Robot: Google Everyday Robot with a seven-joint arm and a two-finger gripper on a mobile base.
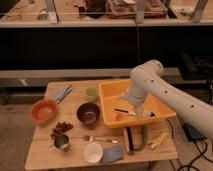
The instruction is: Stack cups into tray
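Note:
The yellow-orange tray (111,102) stands at the table's back right. My gripper (131,109) is above it, with the white arm (165,90) coming in from the right and hiding part of the tray's inside. The light-green cup (91,93) stands upright just left of the tray. The wider white cup (93,152) stands at the table's front edge. The shiny metal cup with a handle (62,142) stands at the front left. All three cups are outside the tray and apart from the gripper.
A dark purple bowl (88,113) and an orange bowl (44,111) sit left of the tray. A blue cloth (62,92), red berries (61,128), a fork (102,139), a blue sponge (112,154), a green vegetable (144,138) and a yellow item (159,140) lie around on the table.

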